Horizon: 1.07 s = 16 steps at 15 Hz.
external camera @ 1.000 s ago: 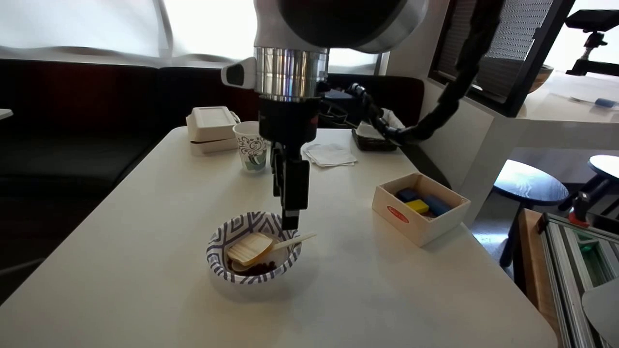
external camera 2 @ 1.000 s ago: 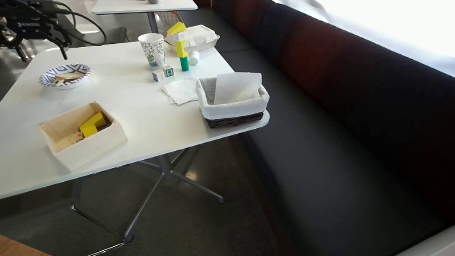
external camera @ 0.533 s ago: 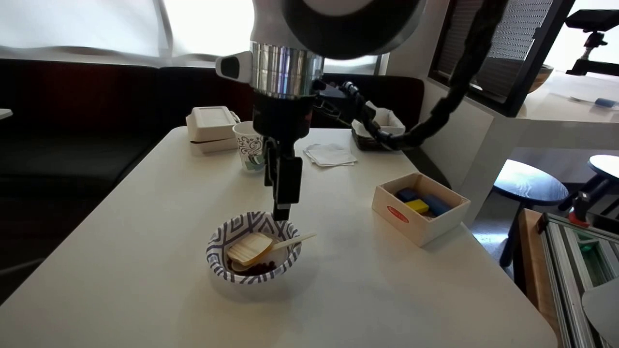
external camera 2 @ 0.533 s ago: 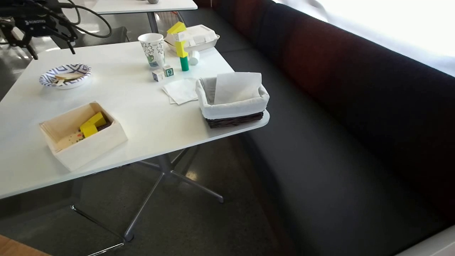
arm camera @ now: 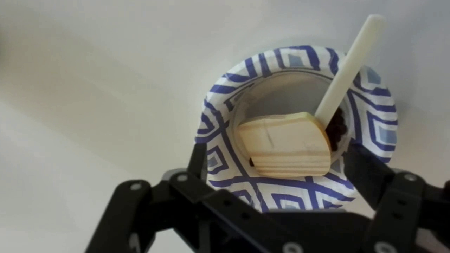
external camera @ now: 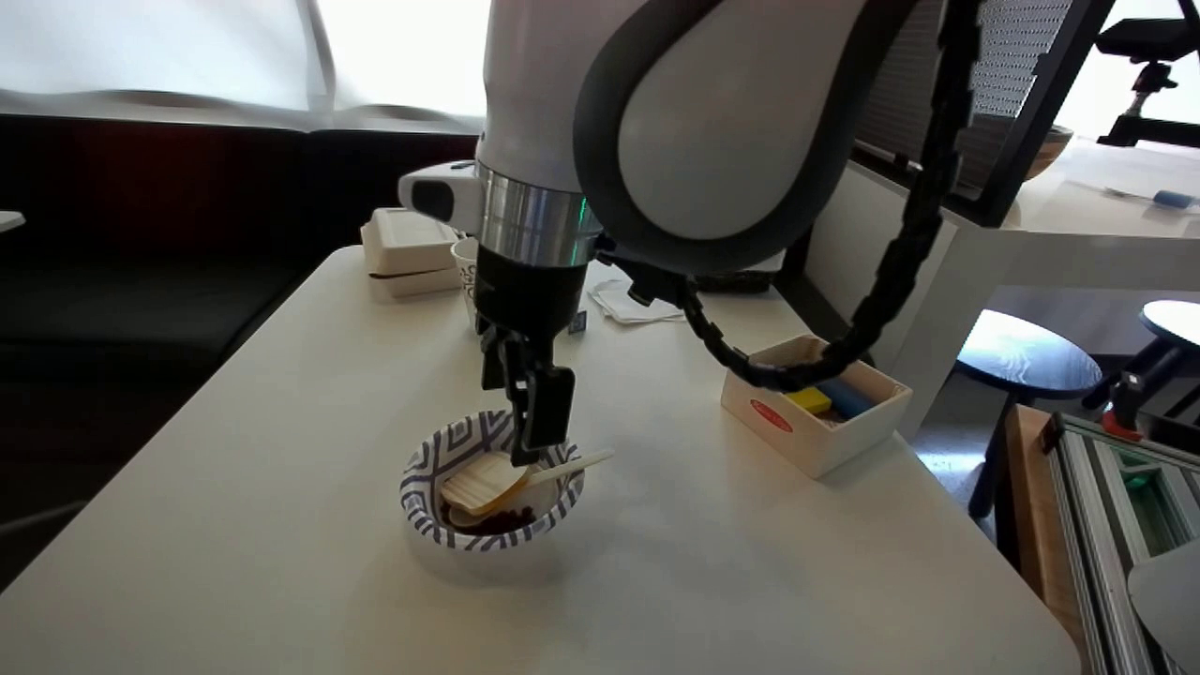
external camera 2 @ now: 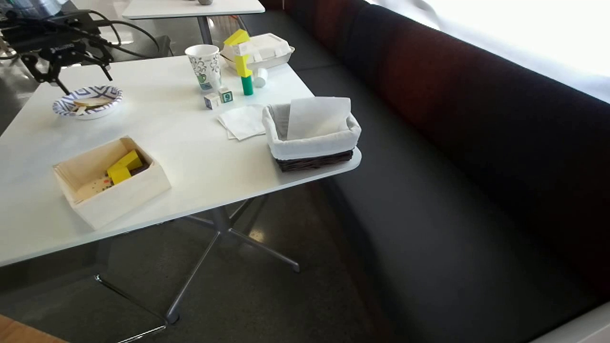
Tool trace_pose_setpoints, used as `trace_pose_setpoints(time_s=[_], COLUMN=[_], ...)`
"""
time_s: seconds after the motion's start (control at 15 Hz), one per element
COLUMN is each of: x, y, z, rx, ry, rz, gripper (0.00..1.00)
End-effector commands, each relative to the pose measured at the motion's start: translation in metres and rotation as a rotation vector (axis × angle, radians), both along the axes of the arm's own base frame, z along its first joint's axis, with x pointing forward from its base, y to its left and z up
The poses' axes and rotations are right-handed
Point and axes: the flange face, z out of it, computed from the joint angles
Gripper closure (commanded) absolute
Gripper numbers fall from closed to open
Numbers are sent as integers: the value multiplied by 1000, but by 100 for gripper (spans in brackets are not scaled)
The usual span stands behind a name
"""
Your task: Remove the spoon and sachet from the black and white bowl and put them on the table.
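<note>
The black and white bowl (arm camera: pixel 379 123): round, shallow, upright on the table (external camera: pixel 750 581), approx. mid-width in an exterior view. Rim white w/ dark geometric stripes, bluish in wrist view. The spoon (arm camera: pixel 347 72) & the sachet (arm camera: pixel 288 146) are both in it. Spoon's handle: off-white, slim, straight; in wrist view it slants to far R, crosses the rim, tip out past it. Inner end partly hidden under the sachet, a flat, tan, squarish pc. w/ grain-like lines, broad face up, in near part of bowl's hollow. Table top: pale off-white, corners rounded.
</note>
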Motion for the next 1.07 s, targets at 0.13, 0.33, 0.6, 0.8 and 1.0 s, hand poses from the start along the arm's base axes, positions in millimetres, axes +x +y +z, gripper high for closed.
trace_pose_setpoints(time_s=[0.13,0.33,0.6,0.8,1.0], x=[-11,-9,-7,-10,-12], y=[4,5,5,10,14], z=[-19,-17,-15,-21,-29], rx=[-18,-22,-23,-38,-52], ry=[30,28,24,41,56], rz=[89,80,82,103,129], gripper=[0,0,0,0,0])
